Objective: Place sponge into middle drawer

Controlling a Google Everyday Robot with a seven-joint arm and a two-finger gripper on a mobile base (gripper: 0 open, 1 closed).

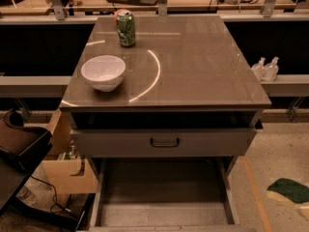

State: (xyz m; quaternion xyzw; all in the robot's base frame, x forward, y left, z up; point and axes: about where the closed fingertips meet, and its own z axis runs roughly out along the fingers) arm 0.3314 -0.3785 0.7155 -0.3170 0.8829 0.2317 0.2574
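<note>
— Where is the sponge [288, 191] relative to the gripper?

— In its grip. The gripper is sitting outside the view, closed and holding the sponge. The sponge is showing at the near right corner, green side up with the yellow foam under it, over the speckled floor [277, 151]. It is hanging above that floor.

— And relative to the middle drawer [164, 215]?

— The middle drawer is standing pulled out toward the near side, low in the cabinet. The sponge is hanging outside it, off to its right and apart from the cabinet.

— What else is showing?

— A drawer front [120, 143] with a black handle is sitting just above the open tray. On the cabinet top [203, 66], a white bowl [103, 72] is sitting at the near left and a green can [126, 29] is standing at the far left.
</note>
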